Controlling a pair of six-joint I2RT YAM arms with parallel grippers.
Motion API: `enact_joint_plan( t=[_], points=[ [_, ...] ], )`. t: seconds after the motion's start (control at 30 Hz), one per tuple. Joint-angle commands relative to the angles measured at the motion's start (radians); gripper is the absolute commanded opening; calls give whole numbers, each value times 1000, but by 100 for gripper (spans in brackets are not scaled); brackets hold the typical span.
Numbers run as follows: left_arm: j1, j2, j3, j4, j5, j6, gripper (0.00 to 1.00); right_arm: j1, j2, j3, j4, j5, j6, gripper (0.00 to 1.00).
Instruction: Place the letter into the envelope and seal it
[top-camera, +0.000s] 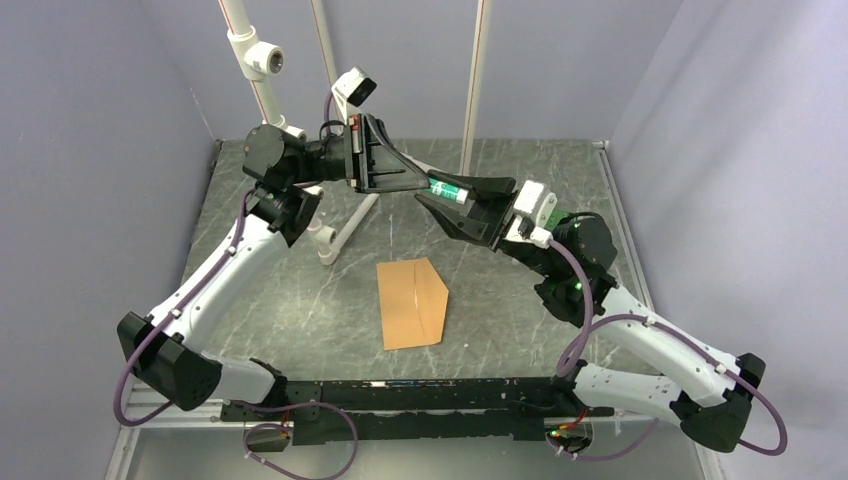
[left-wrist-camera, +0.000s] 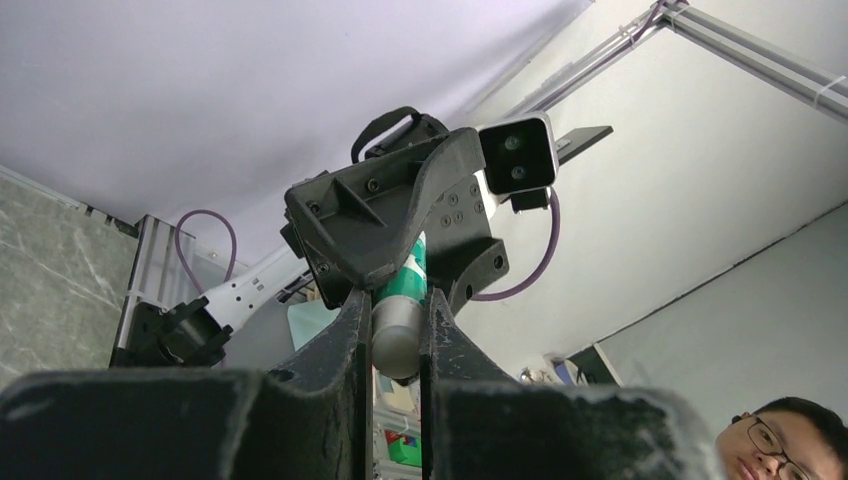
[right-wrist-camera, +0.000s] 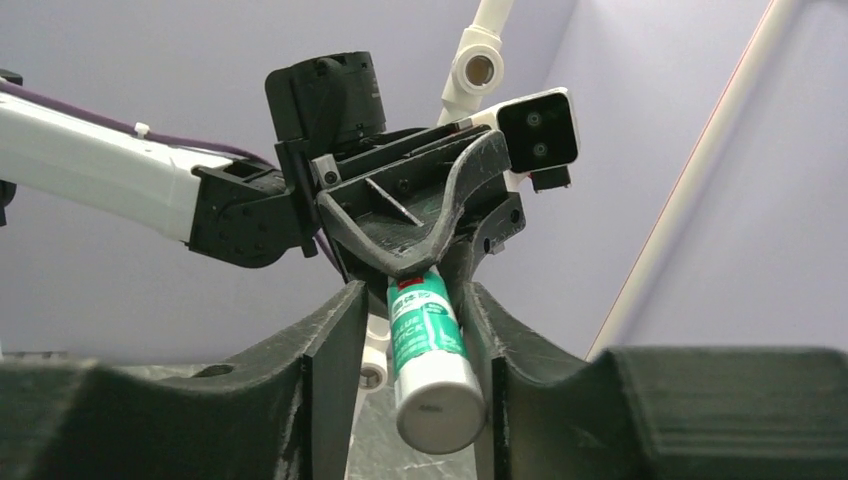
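Note:
The kraft-brown envelope (top-camera: 412, 303) lies flat on the table's middle, its pointed flap opened towards the right. The letter is out of view. Both grippers are raised above the far half of the table, tip to tip. A green-and-white glue stick (top-camera: 449, 190) spans between them. My left gripper (top-camera: 422, 183) is shut on its grey cap end (left-wrist-camera: 398, 335). My right gripper (top-camera: 442, 202) has its jaws round the other end (right-wrist-camera: 432, 350). The stick rests against one finger (right-wrist-camera: 500, 340), and a gap shows on the other side.
A white pipe stand (top-camera: 340, 235) rises from the table behind the envelope. Grey walls close in the left, back and right. A person's face (left-wrist-camera: 772, 445) shows low in the left wrist view.

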Motion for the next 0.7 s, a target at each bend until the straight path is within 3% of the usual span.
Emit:
enact_joint_plan(
  t=[0.0, 0.23, 0.4, 0.5, 0.57, 0.67],
  points=[
    [-3, -40, 8, 64, -13, -12, 2, 3, 6, 84, -1, -63, 2, 40],
    [-3, -42, 3, 76, -17, -19, 3, 3, 10, 94, -15, -76, 18, 27],
    [-3, -39, 7, 91, -15, -24, 2, 3, 26, 130, -76, -57, 27, 0],
    [-3, -40, 5, 94, -14, -21, 2, 3, 22, 127, -80, -18, 46, 0],
    [-3, -44, 3, 70, -12, -4, 21, 3, 17, 127, -95, -3, 47, 0],
    [-3, -63, 10, -55, -16, 98, 63, 3, 2, 128, -125, 22, 46, 0]
  ],
)
